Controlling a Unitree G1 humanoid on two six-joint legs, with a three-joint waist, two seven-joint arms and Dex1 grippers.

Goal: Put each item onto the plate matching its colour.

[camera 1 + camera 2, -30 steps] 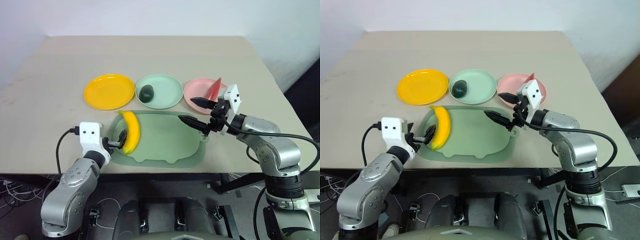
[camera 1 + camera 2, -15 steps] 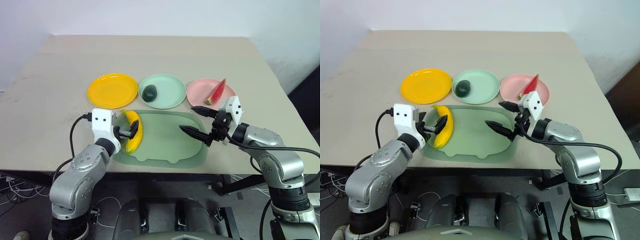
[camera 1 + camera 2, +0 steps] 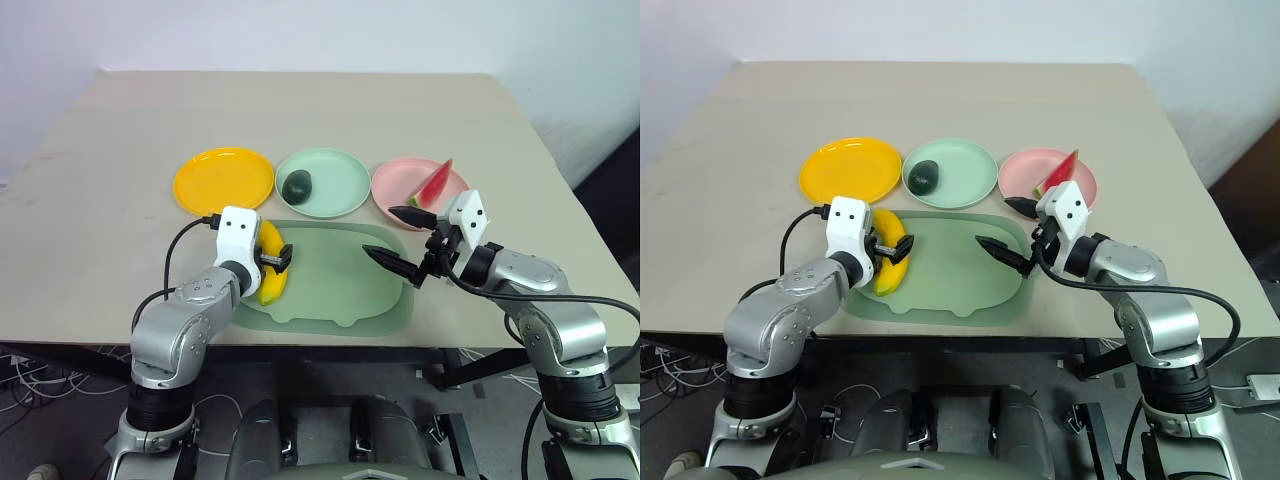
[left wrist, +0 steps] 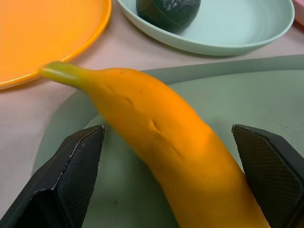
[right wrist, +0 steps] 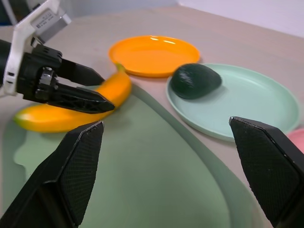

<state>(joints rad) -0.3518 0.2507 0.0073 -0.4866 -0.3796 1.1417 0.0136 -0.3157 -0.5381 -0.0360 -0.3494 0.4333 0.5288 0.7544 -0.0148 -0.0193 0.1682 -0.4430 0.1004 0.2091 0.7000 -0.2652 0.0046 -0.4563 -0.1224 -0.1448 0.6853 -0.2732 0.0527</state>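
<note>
— So which way does the curved yellow toy banana [image 3: 268, 266] point?

— Its long axis runs away from the left gripper [image 4: 166, 185], the thin greenish stem end leading toward the round yellow-orange plastic plate [image 3: 223, 181] and the thick end nearest the wrist. It lies on the left edge of the translucent green rounded-rectangle tray [image 3: 340, 285], stem just short of the orange plate's rim.

— And the fingers there?

— Spread wide, one black finger [image 4: 71, 175] on each side of the banana's thick half. The fruit sits between them; I cannot tell whether either pad touches it, and the gap on only the left side looks clear in the left wrist view.

— The right gripper [image 3: 398, 240]?

— Also fully spread, empty, hovering over the tray's right end. One fingertip [image 3: 380, 256] is above the tray, the other reaches toward the round pink plate [image 3: 405, 180].

— The other pieces?

— Beyond the left fingertips, the dark green egg-shaped avocado [image 3: 296, 184] rests on the pale mint green plate [image 3: 340, 185], near its left side. The red watermelon wedge with green rind [image 3: 433, 184] stands on the pink plate, just past the right gripper's far finger.
</note>
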